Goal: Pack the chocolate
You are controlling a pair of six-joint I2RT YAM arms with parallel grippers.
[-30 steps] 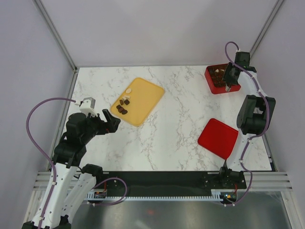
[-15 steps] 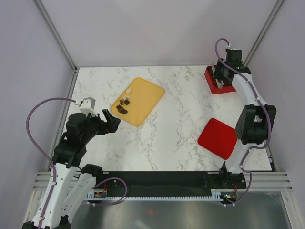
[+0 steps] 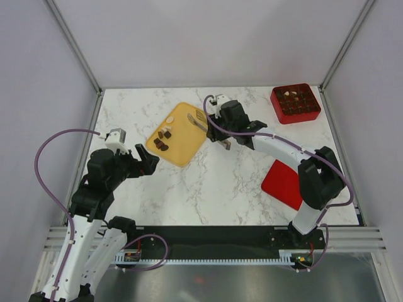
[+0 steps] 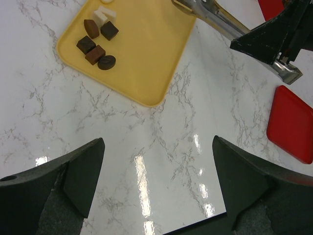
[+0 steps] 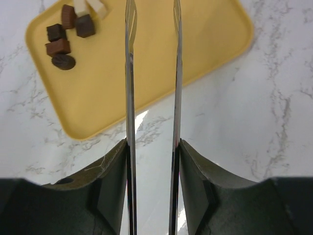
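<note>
Several dark brown chocolates and a few cream-white ones lie on the far-left part of the yellow tray. More pieces sit in the red gridded box at the back right. My right gripper is shut on metal tongs. The tong blades stand apart and empty over the tray's middle, right of the chocolates. My left gripper is open and empty above the table by the tray's near-left edge. Its wrist view shows the chocolates and the tongs.
A flat red lid lies on the marble table at the right, also in the left wrist view. The right arm stretches across the table's middle. Metal frame posts stand at the back corners.
My right arm has swung from the red box at the back right across to the yellow tray, carrying the tongs. The left arm has not moved.
</note>
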